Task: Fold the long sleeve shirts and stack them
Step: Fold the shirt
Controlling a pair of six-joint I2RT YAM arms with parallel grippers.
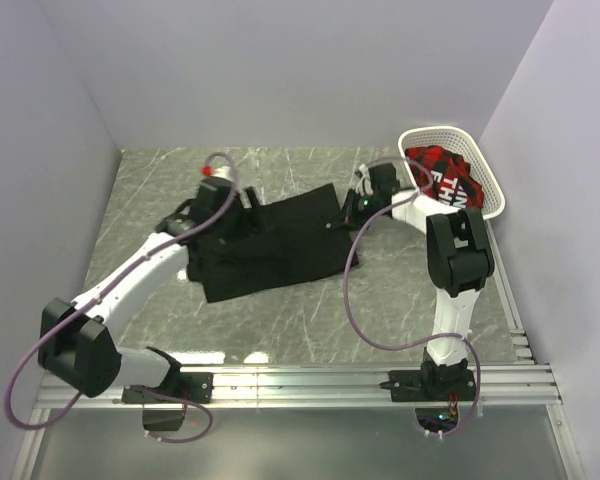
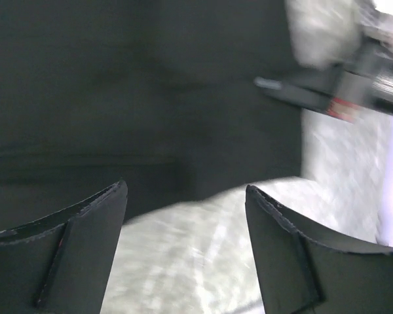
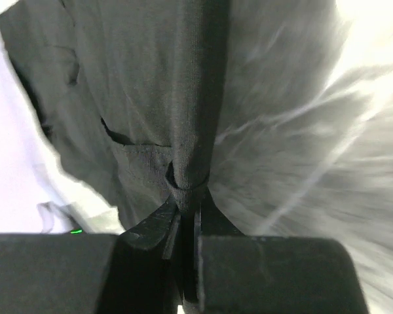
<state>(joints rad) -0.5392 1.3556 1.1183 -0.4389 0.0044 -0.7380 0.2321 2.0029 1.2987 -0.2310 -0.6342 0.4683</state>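
The black long sleeve shirt [image 1: 275, 245], plain soft fabric, lies rumpled and partly folded into a rough wide slab at the middle of the marbled desk [image 1: 310, 310], layers bunched at its left end, a fold of its right edge pinched in the right gripper [image 3: 187, 216].

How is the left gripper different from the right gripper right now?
The left gripper is wide open and holds nothing; the right gripper is shut, pinching a fold of the black shirt. The left gripper is by the shirt's left end; the right gripper is at its right end, nearer the white basket. Both have two black fingers.
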